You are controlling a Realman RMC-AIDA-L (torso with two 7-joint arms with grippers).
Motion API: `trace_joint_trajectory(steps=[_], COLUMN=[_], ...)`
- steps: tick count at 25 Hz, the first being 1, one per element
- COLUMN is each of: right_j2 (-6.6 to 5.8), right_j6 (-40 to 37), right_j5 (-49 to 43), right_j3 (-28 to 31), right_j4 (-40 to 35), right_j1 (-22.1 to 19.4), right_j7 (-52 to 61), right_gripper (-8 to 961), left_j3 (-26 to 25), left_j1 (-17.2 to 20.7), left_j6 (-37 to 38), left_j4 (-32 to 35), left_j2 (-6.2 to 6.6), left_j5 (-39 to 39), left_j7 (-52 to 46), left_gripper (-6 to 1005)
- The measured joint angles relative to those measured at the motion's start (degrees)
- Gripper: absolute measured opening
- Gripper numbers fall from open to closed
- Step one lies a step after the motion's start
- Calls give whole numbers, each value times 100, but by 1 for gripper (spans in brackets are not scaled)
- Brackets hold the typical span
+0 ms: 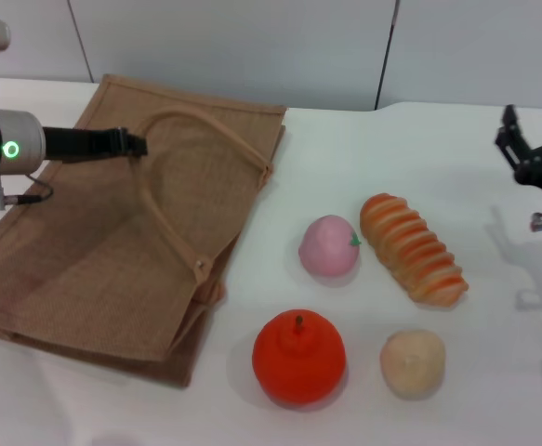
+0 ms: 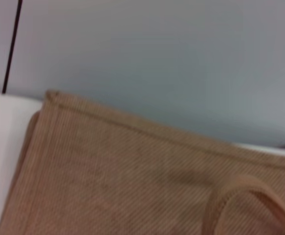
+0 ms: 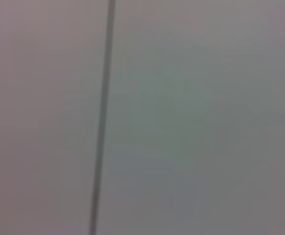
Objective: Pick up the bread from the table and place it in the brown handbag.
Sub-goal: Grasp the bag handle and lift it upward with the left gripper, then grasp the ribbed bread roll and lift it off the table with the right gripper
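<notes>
The bread (image 1: pixel 412 249), a glossy loaf with orange and tan stripes, lies on the white table (image 1: pixel 419 149) right of centre. The brown handbag (image 1: pixel 94 251) lies flat on the left, its looped handle (image 1: pixel 205 125) on top. My left gripper (image 1: pixel 133 144) reaches in from the left, its tip at the far end of that handle. The left wrist view shows the bag cloth (image 2: pixel 122 181) and a piece of handle (image 2: pixel 230 196). My right gripper (image 1: pixel 510 137) is open and empty at the far right, well apart from the bread. The right wrist view shows only a grey wall.
A pink ball (image 1: pixel 327 246) lies just left of the bread, almost touching it. A red-orange fruit (image 1: pixel 298 358) and a round beige ball (image 1: pixel 412 362) lie nearer the front. A grey wall stands behind the table.
</notes>
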Motion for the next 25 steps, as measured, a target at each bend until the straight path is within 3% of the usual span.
trace_joint_trajectory(steps=[5,12,20,25], right_j2=[-132,-796,-1625,-1910], right_j6=[-308,-1068,-2960,-4407], right_j5=[-299,-630,-1372,-1836], right_j3=[-66,-79,79,570], right_j4=[-336,-1425,-2835,-3543], right_j1=[40,71,202,216], right_j7=[9,12,11,-23], right_gripper=[861,860,860,860], left_j3=[0,0,-5,-9], left_j1=[182,479,804,909], left_j6=[494,1300,2231,2531], left_j4=[12,50,64,71], left_j2=[31,-2,13,20], left_j5=[-846,-1970,-2809,-3028], left_j7=[534,1399,1879,2049], left_gripper=[124,122,123,122])
